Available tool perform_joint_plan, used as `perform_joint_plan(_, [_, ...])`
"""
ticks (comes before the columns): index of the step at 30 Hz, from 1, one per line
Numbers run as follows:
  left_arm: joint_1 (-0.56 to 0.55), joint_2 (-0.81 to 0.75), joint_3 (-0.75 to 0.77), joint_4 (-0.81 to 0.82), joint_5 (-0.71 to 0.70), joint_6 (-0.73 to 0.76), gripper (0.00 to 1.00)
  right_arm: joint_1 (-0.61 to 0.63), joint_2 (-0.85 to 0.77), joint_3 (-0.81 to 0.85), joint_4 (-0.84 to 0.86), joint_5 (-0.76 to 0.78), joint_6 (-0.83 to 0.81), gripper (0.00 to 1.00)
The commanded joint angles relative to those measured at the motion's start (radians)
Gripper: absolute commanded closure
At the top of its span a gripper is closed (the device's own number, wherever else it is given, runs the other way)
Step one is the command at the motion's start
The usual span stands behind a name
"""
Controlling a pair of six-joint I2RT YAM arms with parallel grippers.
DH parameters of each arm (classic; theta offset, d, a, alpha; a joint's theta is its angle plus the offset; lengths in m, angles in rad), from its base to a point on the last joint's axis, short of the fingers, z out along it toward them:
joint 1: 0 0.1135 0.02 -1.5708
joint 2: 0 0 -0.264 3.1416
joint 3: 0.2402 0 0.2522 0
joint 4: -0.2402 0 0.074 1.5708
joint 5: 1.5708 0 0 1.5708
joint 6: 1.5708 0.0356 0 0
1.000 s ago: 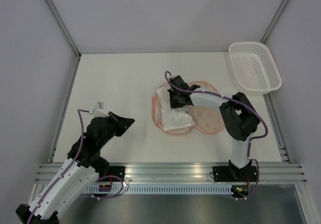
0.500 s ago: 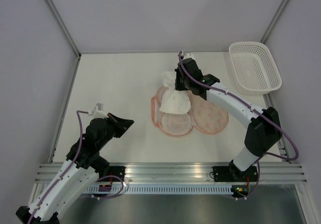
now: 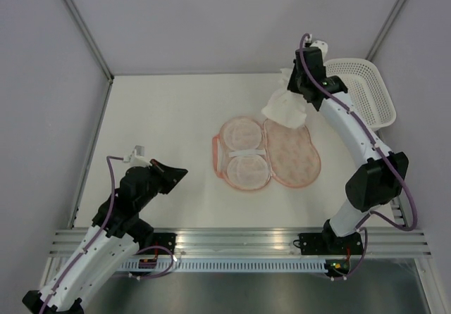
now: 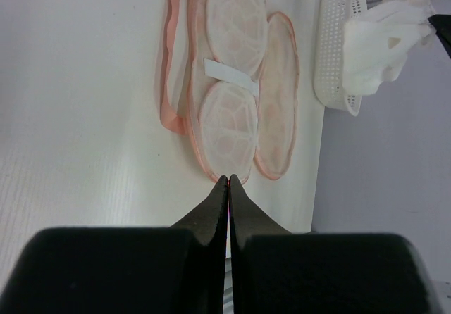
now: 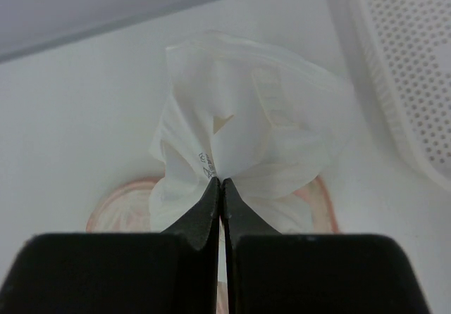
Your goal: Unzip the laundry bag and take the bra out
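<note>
Right gripper [image 5: 222,184] of mine, closed tight, holds the bra [image 5: 246,138] above the far-right corner — laundry bag [image 3: 271,152] lies unzipped, task nearly done.

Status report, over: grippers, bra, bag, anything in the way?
Right gripper shut on the bra, held aloft beside the basket. Left gripper shut, empty, off to the left. Laundry bag unzipped, lying open. Nothing seen in the way.

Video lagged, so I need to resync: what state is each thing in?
laundry bag: unzipped, spread open flat.
bra: out of the bag, hanging from the right gripper.
right gripper: shut on bra, raised.
left gripper: shut, empty.
basket: upright, nothing visible inside.
</note>
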State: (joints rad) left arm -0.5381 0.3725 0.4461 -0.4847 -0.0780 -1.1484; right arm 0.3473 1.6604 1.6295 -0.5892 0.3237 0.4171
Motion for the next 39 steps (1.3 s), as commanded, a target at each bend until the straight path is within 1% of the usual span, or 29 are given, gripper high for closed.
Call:
perform_joint_plan(1, [0.004,0.006,0.045,-0.006,-0.019,0.033,0.98,-0.101,0.042,0.114,-0.04,0.069,-0.034,1.0])
perform_joint_plan(3, [0.004,0.008,0.048,-0.006,-0.016,0.035,0.98,-0.148,0.082,0.17,-0.047,0.084,-0.035,1.0])
perform_joint_plan(4, [0.004,0.008,0.048,-0.006,-0.016,0.035,0.98,-0.195,0.099,0.188,-0.053,0.089,-0.034,0.99])
perform_joint_plan(5, [0.004,0.008,0.048,-0.006,-0.016,0.035,0.98,-0.221,0.139,0.237,-0.061,0.094,-0.032,1.0])
perform_joint_plan(7, [0.004,0.009,0.048,-0.008,-0.017,0.035,0.98,-0.286,0.18,0.28,-0.072,0.115,-0.034,1.0])
perform_joint_plan(9, [0.004,0.016,0.048,-0.006,-0.016,0.033,0.98,-0.329,0.258,0.366,-0.101,0.107,-0.031,1.0])
perform_joint_plan(10, [0.004,0.019,0.046,-0.006,-0.016,0.033,0.98,-0.374,0.316,0.398,-0.109,0.101,-0.031,1.0])
perform_joint_plan(11, [0.004,0.022,0.049,-0.006,-0.013,0.03,0.98,-0.392,0.344,0.462,-0.121,0.094,-0.017,0.99])
perform_joint_plan(15, [0.004,0.045,0.057,-0.005,0.009,0.024,0.98,-0.464,0.438,0.565,-0.115,0.045,-0.001,1.0])
perform_joint_plan(16, [0.004,0.055,0.062,-0.009,0.018,0.021,0.98,-0.485,0.482,0.628,-0.129,0.032,-0.003,1.0])
perform_joint_plan(20, [0.004,0.072,0.068,-0.014,0.04,-0.002,0.98,-0.53,0.582,0.763,-0.159,0.022,0.005,1.0])
perform_joint_plan(26, [0.004,0.091,0.066,-0.023,0.067,-0.036,0.98,-0.634,0.628,0.768,-0.113,-0.081,0.064,0.99])
perform_joint_plan(30, [0.004,0.108,0.068,-0.023,0.073,-0.057,0.98,-0.697,0.693,0.751,-0.109,-0.173,0.106,0.99])
perform_joint_plan(34, [0.004,0.115,0.074,-0.023,0.073,-0.062,0.98,-0.7,0.719,0.666,-0.075,-0.221,0.121,1.0])
perform_joint_plan(39, [0.004,0.117,0.069,-0.019,0.072,-0.066,0.98,-0.682,0.745,0.656,-0.103,-0.23,0.108,0.99])
